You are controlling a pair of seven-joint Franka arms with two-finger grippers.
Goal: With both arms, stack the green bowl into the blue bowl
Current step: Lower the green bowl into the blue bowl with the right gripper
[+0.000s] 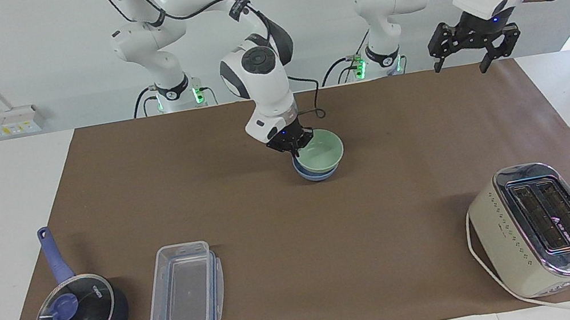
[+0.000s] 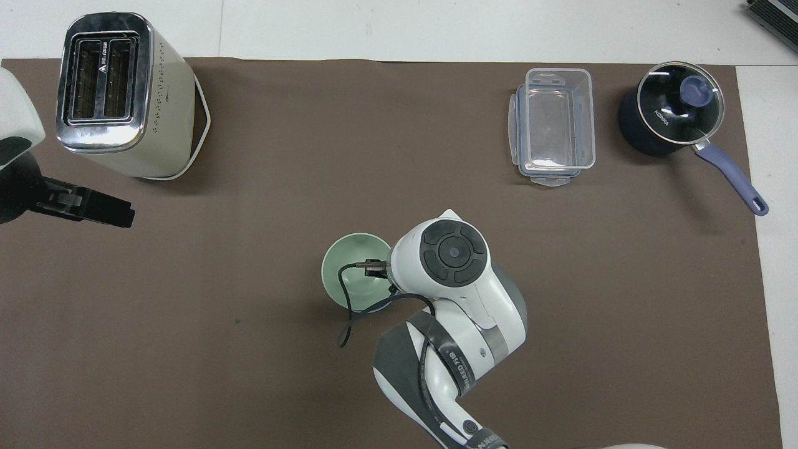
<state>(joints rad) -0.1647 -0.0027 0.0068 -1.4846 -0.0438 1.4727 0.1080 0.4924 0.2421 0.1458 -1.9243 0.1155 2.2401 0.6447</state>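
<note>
Facing view: right gripper [image 1: 293,145] pinches green bowl [image 1: 321,154] in blue bowl [image 1: 313,175] — left gripper [image 1: 461,60] spread, waiting above toaster's [image 1: 540,227] end.

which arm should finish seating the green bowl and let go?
Right. The right gripper is shut on the green bowl rim, bowl already in the blue bowl. The left gripper waits open over the mat's edge.

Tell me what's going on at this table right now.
The right gripper is shut on the rim of the green bowl, which now sits in the blue bowl in the middle of the brown mat. It has not let go. The left gripper waits, open, up in the air at its own end of the table.
</note>
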